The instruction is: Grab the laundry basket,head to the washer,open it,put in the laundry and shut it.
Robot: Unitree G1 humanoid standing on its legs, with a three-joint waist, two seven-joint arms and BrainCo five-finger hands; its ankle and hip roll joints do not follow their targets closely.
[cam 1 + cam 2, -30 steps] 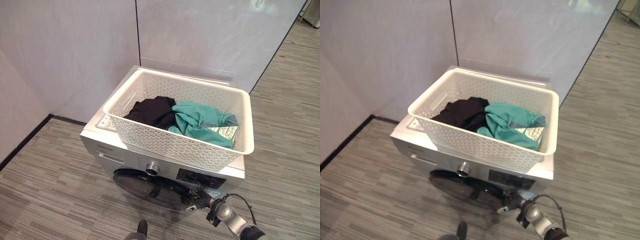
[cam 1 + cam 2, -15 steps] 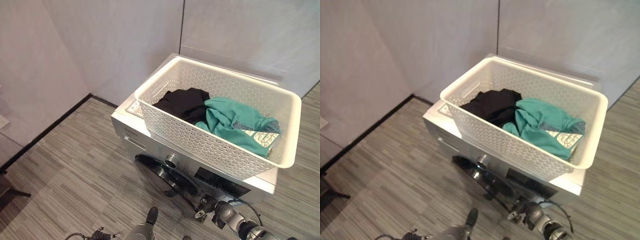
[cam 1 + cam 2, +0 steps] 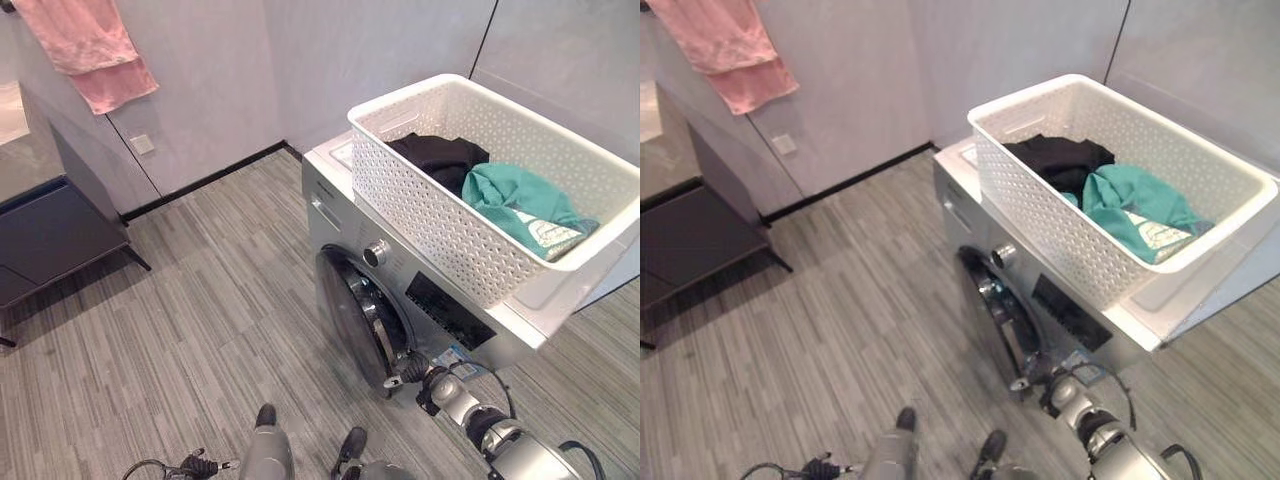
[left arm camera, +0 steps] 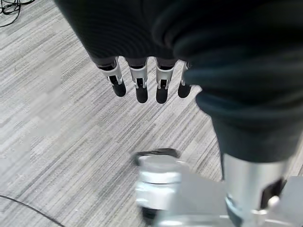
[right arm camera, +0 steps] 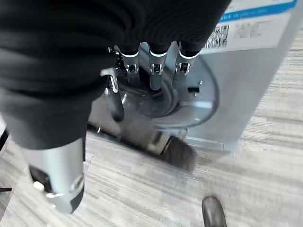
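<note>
The white lattice laundry basket stands on top of the silver washer. Inside it lie a black garment and a teal garment. The round dark washer door stands ajar from the washer's front. My right hand is at the door's lower edge. In the right wrist view its fingers hook over the door's rim, with the thumb apart beside them. My left hand hangs over the floor with straight fingers and nothing in it.
A pink towel hangs on the wall at the far left, above a dark low cabinet. A wall socket sits between them and the washer. Grey plank floor spreads to the left of the washer.
The camera has swung left, bringing the cabinet and towel into view. The washer door has come away from the front, with my right hand staying at its edge.
</note>
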